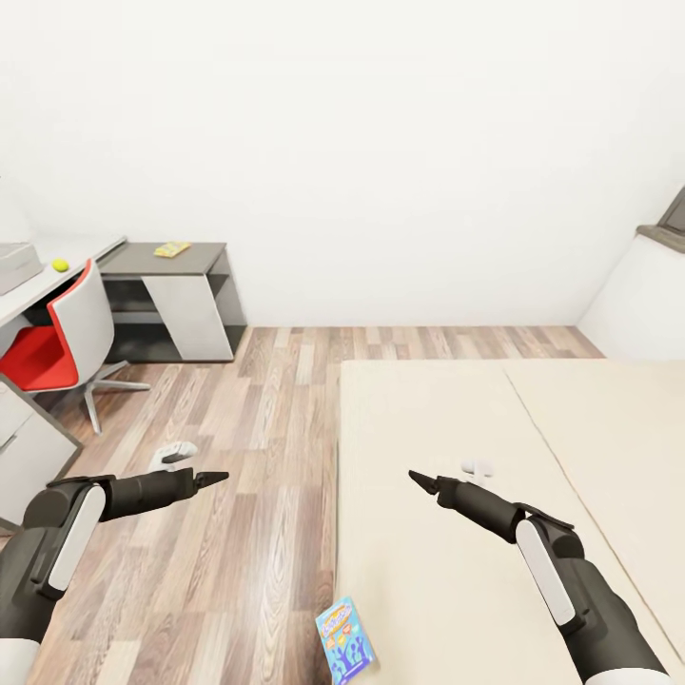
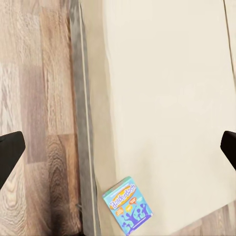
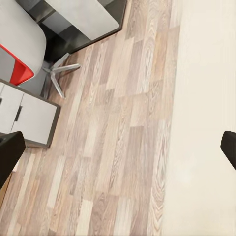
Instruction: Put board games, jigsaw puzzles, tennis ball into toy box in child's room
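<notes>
A light-blue board game [image 1: 344, 640] with cartoon pictures lies on the cream bed [image 1: 495, 571] at its floor-side edge; the left wrist view shows the same box [image 2: 128, 205] by the mattress edge [image 2: 167, 98]. At the far left, the tennis ball [image 1: 60, 265] rests on the pale table [image 1: 38, 285] beside the grey toy box [image 1: 13, 264], which the frame edge cuts off. My left gripper [image 1: 214, 476] hangs open over the wood floor. My right gripper [image 1: 419, 479] is open above the bed. Both hold nothing and are far from the game box.
A red and white swivel chair [image 1: 57, 342] stands at the table. A lower dark-grey desk [image 1: 176, 285] against the back wall carries a small flat yellow item [image 1: 172, 249], too small to identify. Plank floor [image 1: 266, 428] runs between bed and desks.
</notes>
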`<state>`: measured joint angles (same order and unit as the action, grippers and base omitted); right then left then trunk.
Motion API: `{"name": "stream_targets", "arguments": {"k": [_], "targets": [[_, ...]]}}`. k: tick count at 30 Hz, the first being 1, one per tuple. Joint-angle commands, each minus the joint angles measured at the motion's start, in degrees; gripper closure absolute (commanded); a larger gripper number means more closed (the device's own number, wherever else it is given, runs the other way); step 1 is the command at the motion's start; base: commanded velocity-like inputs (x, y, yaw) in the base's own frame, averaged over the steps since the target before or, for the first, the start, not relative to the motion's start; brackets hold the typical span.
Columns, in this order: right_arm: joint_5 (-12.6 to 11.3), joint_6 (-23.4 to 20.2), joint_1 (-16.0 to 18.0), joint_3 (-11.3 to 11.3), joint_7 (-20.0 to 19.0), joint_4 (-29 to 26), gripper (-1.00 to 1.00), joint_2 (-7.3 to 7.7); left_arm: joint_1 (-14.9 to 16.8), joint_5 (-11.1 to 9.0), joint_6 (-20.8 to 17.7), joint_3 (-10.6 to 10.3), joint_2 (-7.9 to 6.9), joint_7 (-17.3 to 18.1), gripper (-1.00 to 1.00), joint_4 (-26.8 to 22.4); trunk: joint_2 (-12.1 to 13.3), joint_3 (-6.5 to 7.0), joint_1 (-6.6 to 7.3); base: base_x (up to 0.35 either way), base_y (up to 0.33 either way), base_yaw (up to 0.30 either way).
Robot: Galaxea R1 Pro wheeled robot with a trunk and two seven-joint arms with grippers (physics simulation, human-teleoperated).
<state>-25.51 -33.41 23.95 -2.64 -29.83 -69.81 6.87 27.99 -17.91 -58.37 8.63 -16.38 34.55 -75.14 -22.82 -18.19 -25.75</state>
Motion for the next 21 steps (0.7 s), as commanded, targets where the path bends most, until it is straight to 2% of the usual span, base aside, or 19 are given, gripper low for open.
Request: {"name": "stream_targets", "arguments": {"k": [1, 21], "targets": [[-0.3, -0.5, 0.0, -0.1, -0.1, 0.0, -1.0, -0.01, 0.0, 0.2, -0.3, 0.1, -0.01, 0.4, -1.0, 0.0, -0.1, -0.01, -0.03, 0.0, 0.0, 0.0], [-0.5, -0.4, 0.0, -0.2, 0.0, 0.0, -1.0, -0.15, 0.0, 0.2, -0.3, 0.1, 0.0, 0.5, -1.0, 0.0, -0.1, 1.83, -0.03, 0.0, 0.0, 0.0]]}}
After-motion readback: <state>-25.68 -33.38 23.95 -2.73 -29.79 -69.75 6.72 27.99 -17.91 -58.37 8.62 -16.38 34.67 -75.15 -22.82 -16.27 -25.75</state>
